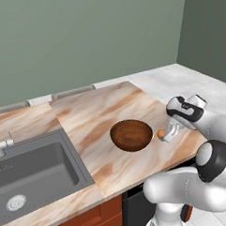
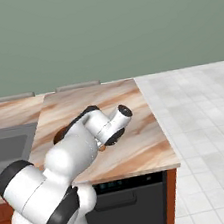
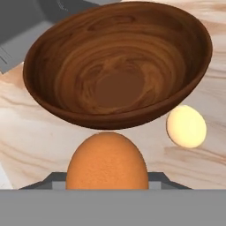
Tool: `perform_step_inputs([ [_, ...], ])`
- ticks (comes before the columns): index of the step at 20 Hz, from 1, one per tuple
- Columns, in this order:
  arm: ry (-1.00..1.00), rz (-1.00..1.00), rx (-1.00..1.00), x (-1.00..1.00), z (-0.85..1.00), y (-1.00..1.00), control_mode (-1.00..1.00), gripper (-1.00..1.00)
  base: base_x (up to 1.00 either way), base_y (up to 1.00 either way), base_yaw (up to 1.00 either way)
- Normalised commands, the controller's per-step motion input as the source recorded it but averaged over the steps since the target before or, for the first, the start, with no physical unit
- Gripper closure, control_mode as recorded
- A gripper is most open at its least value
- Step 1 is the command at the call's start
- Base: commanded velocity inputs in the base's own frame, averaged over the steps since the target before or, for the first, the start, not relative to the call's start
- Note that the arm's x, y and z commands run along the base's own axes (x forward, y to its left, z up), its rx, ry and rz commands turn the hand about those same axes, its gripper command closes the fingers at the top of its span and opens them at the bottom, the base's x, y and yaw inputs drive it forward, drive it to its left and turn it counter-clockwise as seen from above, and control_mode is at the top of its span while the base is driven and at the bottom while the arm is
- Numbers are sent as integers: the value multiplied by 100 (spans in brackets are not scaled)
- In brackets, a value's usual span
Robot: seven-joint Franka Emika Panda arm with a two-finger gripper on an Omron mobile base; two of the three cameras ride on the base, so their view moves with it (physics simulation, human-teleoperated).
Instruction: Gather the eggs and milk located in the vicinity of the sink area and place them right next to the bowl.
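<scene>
Holding an orange egg (image 3: 107, 161) clamped in the gripper (image 1: 168, 132), low over the counter (image 1: 99, 120), with the bowl (image 3: 115, 66) just ahead. Resting already on the counter ahead and to one side: a pale egg (image 3: 186, 126), just beside the bowl. Left to do, by the look of it: setting this egg down, then fetching the milk.
</scene>
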Motion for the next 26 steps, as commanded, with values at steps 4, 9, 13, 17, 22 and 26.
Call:
perform_step_inputs([
  [4, 0, 2, 0, 0, -13, -5, -100, 100, 0, 0, 0],
  [9, 0, 1, 0, 0, -28, 0, -100, 100, 0, 0, 0],
  [13, 2, 0, 0, 2, -34, 0, -100, 100, 0, 0, 0],
  [17, 1, 0, 0, 0, -29, 1, -100, 100, 0, 0, 0],
  [22, 0, 0, 0, 0, -16, 0, -100, 100, 0, 0, 0],
  [26, 0, 0, 0, 0, 0, 18, -100, 100, 0, 0, 0],
])
